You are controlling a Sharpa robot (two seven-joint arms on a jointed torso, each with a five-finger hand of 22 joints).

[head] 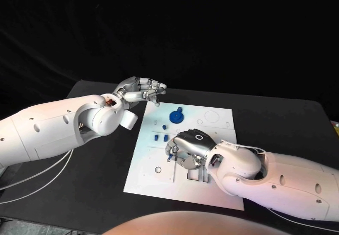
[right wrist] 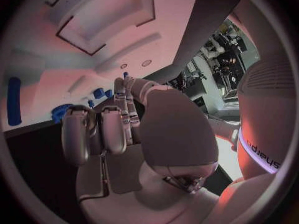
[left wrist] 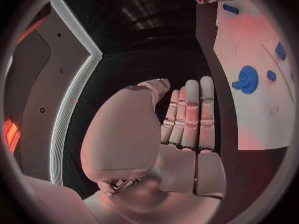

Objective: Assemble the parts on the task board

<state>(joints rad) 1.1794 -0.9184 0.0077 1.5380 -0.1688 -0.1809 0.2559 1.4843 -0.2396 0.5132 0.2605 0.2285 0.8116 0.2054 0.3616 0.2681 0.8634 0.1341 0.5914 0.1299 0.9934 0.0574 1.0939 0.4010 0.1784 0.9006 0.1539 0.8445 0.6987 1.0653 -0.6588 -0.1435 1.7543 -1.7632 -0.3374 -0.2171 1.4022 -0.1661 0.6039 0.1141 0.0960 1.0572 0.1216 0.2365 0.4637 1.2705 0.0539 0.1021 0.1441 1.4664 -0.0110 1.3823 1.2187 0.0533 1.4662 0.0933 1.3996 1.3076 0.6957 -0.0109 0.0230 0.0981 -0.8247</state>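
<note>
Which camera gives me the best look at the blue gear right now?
Left wrist view: the blue gear lies unobstructed on the task board, teeth visible. Head view shows it smaller, clear of both hands. Right wrist view catches only part behind the right hand.

Right hand over the board

The right hand [right wrist: 118, 134] curls its fingers above the task board [right wrist: 106, 45], with small blue parts [right wrist: 98, 92] just beyond the fingertips.

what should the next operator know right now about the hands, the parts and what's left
Left hand: off the far left corner of the task board, fingers straight and together, holding nothing.
Right hand: over the board's middle, fingers curled down; it appears to hold a small blue part.
Parts: blue gear on the board's far side, small blue pieces to its near left.
Done or left: cannot be judged; small pieces look loose.
</note>
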